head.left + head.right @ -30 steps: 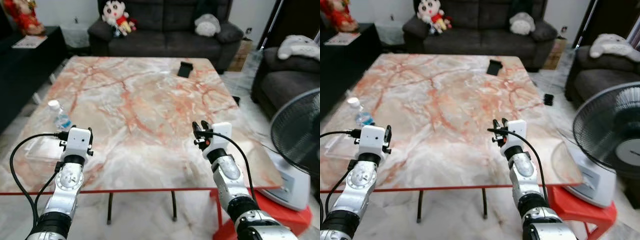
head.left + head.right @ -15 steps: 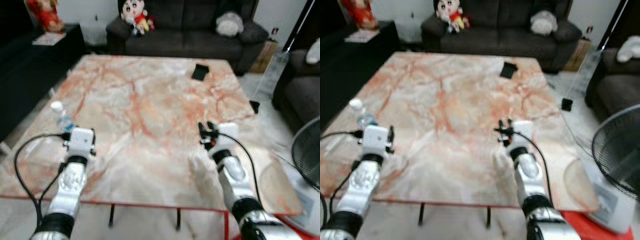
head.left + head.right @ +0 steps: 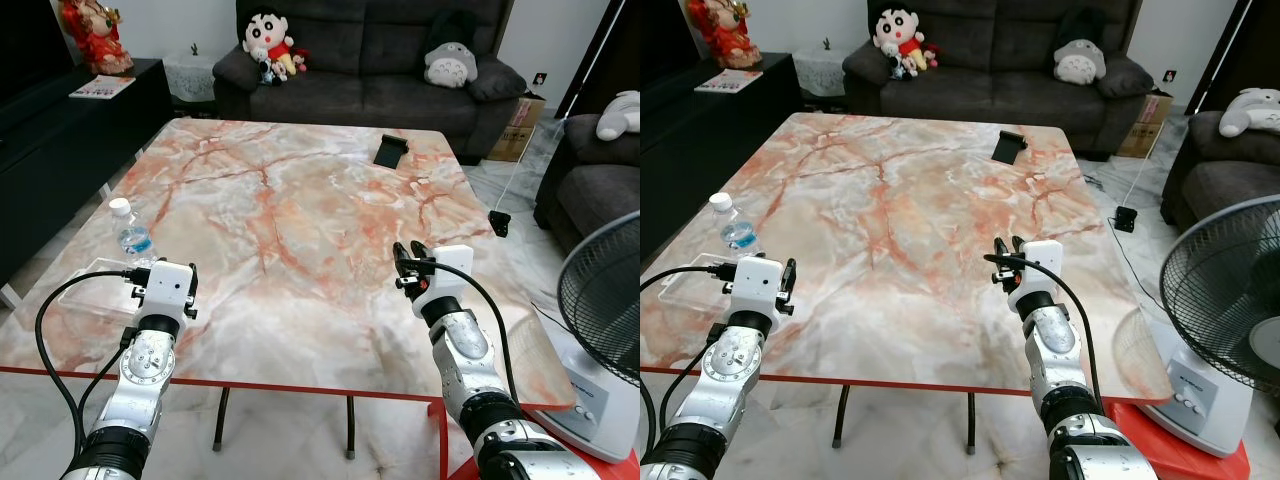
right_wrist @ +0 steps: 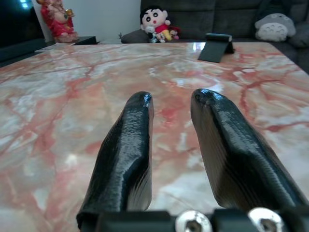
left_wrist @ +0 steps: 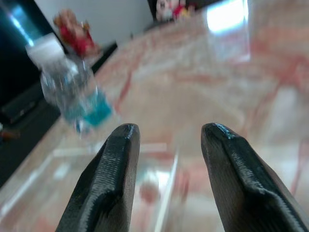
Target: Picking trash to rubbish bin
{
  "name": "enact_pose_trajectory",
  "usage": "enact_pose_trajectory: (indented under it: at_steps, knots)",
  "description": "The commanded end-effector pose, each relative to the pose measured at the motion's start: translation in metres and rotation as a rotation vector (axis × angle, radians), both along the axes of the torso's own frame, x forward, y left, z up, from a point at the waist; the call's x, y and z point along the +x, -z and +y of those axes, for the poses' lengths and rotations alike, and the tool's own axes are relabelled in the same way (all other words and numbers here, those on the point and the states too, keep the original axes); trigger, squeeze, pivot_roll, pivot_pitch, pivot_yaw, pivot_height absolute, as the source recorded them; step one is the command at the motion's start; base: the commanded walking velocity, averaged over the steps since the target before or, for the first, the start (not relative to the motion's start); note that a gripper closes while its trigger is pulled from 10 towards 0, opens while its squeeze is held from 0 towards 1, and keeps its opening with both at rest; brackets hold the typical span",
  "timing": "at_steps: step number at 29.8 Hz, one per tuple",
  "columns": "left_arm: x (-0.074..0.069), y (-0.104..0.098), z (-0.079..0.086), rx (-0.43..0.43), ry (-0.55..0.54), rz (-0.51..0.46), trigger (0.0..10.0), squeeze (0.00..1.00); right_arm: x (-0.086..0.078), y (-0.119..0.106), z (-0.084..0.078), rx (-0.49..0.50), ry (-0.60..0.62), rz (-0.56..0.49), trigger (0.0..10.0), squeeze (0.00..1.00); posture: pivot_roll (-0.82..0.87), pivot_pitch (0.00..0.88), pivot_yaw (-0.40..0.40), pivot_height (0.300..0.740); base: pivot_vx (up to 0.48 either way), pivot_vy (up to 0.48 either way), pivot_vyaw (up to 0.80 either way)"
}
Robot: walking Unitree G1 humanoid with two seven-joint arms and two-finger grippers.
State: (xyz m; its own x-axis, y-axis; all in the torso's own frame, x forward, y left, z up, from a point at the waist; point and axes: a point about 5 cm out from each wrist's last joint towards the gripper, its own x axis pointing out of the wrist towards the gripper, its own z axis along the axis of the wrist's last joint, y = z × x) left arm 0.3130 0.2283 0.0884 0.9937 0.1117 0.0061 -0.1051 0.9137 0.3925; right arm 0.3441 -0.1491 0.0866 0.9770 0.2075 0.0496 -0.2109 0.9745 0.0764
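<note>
A clear plastic water bottle (image 3: 130,232) with a white cap and blue label stands upright near the table's left edge. In front of it lies a clear plastic tray (image 3: 88,287). My left gripper (image 5: 170,129) is open just above the table, pointing at the bottle (image 5: 72,92) and the tray, touching neither. Over the table's front right, my right gripper (image 3: 405,250) hovers open, with nothing between its fingers (image 4: 140,104).
The marble table (image 3: 300,210) carries a black stand (image 3: 390,150) at its far side. A standing fan (image 3: 605,300) is close on the right. A dark sofa (image 3: 370,60) with plush toys sits beyond the table, and a black cabinet (image 3: 60,130) on the left.
The camera has shifted and steadied, so the whole scene sits differently in the picture. Both grippers have come down a little over the table's front edge.
</note>
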Motion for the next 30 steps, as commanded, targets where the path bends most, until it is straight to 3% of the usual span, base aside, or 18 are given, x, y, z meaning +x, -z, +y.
enact_pose_trajectory:
  at_steps: [1,7,13,15,16,17,18,20,30]
  knots:
    - [0.002,0.002,0.003,0.001,-0.011,0.033,10.0,0.0,0.002,-0.003,-0.002,0.002,0.006,0.0,10.0,0.0,0.02,0.0,-0.054,0.74,0.0,0.0,0.0]
    - [0.006,0.001,0.011,0.043,-0.042,0.077,10.0,0.0,0.002,-0.002,-0.001,0.002,0.004,0.002,10.0,0.0,0.02,0.0,-0.053,0.74,0.0,0.0,0.0]
    - [0.015,-0.013,0.016,0.037,-0.048,0.051,10.0,0.0,0.002,-0.002,-0.002,0.003,0.007,0.003,10.0,0.0,0.02,0.0,-0.054,0.74,0.0,0.0,0.0]
    - [0.017,-0.011,0.018,-0.045,-0.067,0.065,10.0,0.0,0.002,-0.002,-0.002,0.003,0.008,0.003,10.0,0.0,0.02,0.0,-0.054,0.74,0.0,0.0,0.0]
    - [0.017,-0.007,0.019,-0.136,-0.074,0.096,10.0,0.0,0.002,-0.002,-0.002,0.002,0.008,0.003,10.0,0.0,0.02,0.0,-0.052,0.74,0.0,0.0,0.0]
    - [0.017,-0.007,0.019,-0.136,-0.074,0.096,10.0,0.0,0.002,-0.002,-0.002,0.002,0.008,0.003,10.0,0.0,0.02,0.0,-0.052,0.74,0.0,0.0,0.0]
    - [0.018,-0.002,0.019,-0.267,-0.081,0.124,10.0,0.0,0.002,-0.002,-0.002,0.002,0.007,0.004,10.0,0.0,0.02,0.0,-0.052,0.74,0.0,0.0,0.0]
    - [0.019,-0.001,0.021,-0.35,-0.101,0.123,10.0,0.0,0.002,-0.002,-0.002,0.001,0.006,0.003,10.0,0.0,0.02,0.0,-0.052,0.74,0.0,0.0,0.0]
    - [0.028,-0.011,0.024,-0.359,-0.081,0.114,10.0,0.0,0.002,-0.001,-0.002,-0.002,0.007,0.005,10.0,0.0,0.02,0.0,-0.056,0.74,0.0,0.0,0.0]
